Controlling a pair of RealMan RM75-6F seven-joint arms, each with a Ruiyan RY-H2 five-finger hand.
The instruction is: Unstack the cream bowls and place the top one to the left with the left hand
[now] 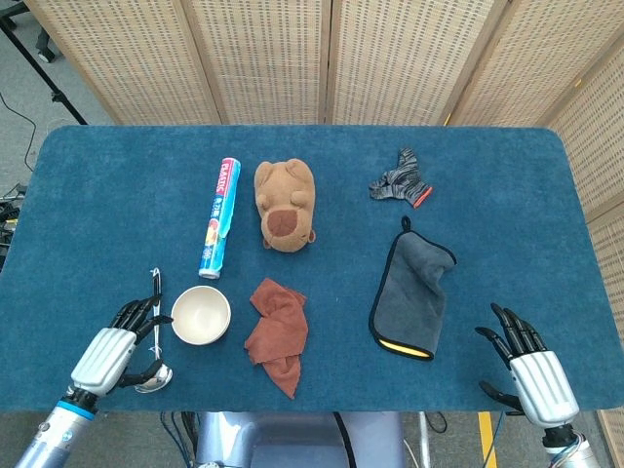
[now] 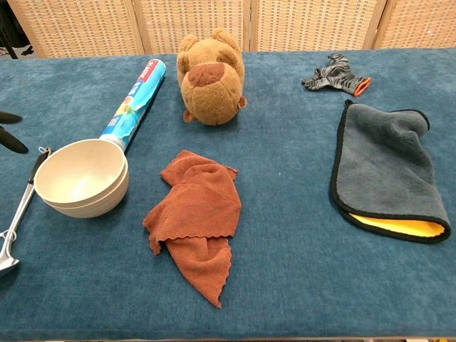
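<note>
We found the cream bowls [image 2: 80, 178] still nested one inside the other near the front left of the blue table [image 1: 507, 205], the upper one empty and showing only its pale inner wall. A ladle [image 1: 155, 336] lay just to their left, its handle running away from us and its cup toward the front edge. Behind the bowls, almost touching their far rim, a roll of plastic wrap [image 1: 219, 217] lay lengthwise; we could see coloured print along its blue wrapper but could not read it with any confidence. Beside the roll sat a brown plush bear [image 2: 211, 77], and just right of the bowls lay a crumpled rust cloth [image 2: 197, 217]. On the right half we saw a grey towel [image 2: 385, 167], folded, with a black edge and a yellow lining showing at its near end, and beyond it a small striped grey glove [image 1: 400, 182] with an orange cuff. Our left hand [image 1: 117, 349] hovered over the ladle near the front edge, just left of the bowls and not touching them, its fingers spread and holding nothing. Our right hand [image 1: 526, 366] hung at the front right corner, likewise spread and empty, well apart from the towel. Bare cloth lay left of the ladle out to the table's left edge.
</note>
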